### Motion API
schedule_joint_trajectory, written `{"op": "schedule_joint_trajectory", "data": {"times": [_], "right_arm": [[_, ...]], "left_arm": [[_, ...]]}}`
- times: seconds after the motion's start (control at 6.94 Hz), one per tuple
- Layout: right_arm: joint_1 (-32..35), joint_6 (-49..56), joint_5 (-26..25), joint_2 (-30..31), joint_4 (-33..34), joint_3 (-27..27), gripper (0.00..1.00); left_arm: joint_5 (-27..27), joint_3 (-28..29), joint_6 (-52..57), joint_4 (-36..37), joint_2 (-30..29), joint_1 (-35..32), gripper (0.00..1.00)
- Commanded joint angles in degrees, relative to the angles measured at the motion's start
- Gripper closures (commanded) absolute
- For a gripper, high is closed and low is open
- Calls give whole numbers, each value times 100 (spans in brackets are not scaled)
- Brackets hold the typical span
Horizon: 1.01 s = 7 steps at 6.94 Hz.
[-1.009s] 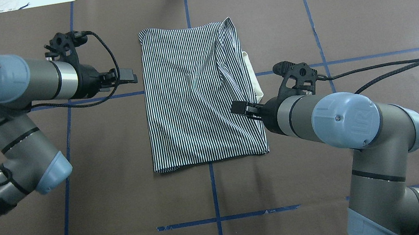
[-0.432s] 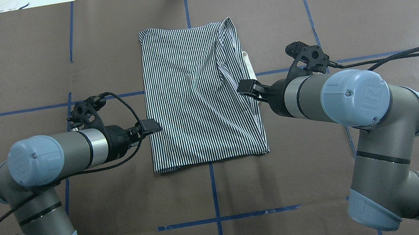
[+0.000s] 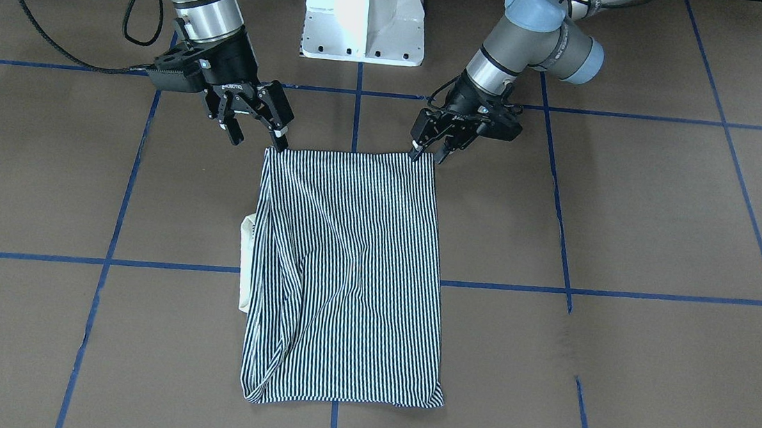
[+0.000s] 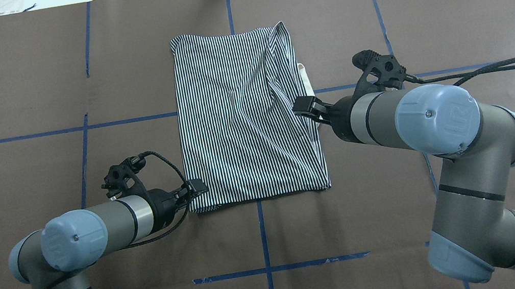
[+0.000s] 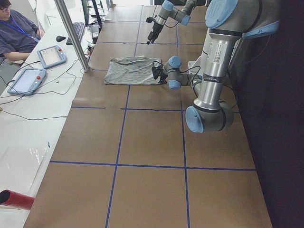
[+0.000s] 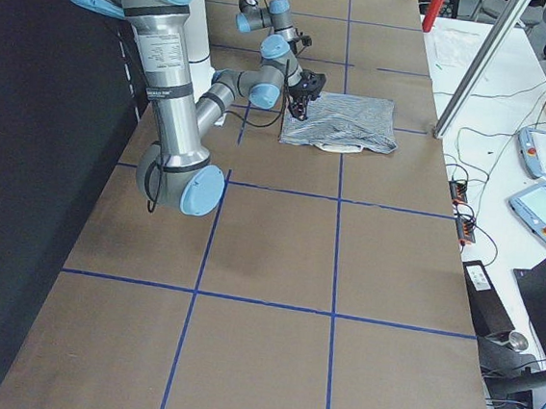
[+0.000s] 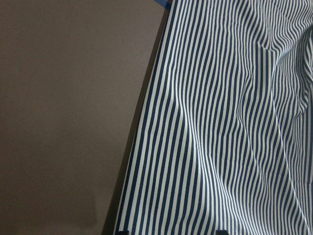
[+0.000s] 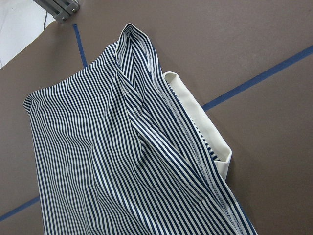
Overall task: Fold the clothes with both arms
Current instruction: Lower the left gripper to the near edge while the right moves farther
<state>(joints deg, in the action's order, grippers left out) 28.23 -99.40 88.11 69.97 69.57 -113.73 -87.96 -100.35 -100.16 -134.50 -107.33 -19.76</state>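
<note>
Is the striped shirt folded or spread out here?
Folded. The shirt lies as a narrow rectangle, no sleeves spread out, its cream collar poking from under one long edge.

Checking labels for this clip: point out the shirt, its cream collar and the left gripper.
shirt point(image 4: 243, 121), overhead view, middle of the striped cloth.
collar point(image 8: 194, 110), right wrist view, on its cream band.
left gripper point(image 3: 429, 154), front-facing view, midway between its fingertips.
</note>
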Motion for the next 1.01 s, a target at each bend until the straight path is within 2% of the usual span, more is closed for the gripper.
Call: {"op": "schedule_joint_trajectory", "data": {"times": [0.0, 0.86], "right_arm": [[-1, -9, -21, 8, -5, 9, 1], [-1, -9, -30, 8, 4, 44, 1]], "left_arm": [[24, 68, -12, 11, 19, 42, 34], [7, 270, -3, -6, -78, 130, 35]]}}
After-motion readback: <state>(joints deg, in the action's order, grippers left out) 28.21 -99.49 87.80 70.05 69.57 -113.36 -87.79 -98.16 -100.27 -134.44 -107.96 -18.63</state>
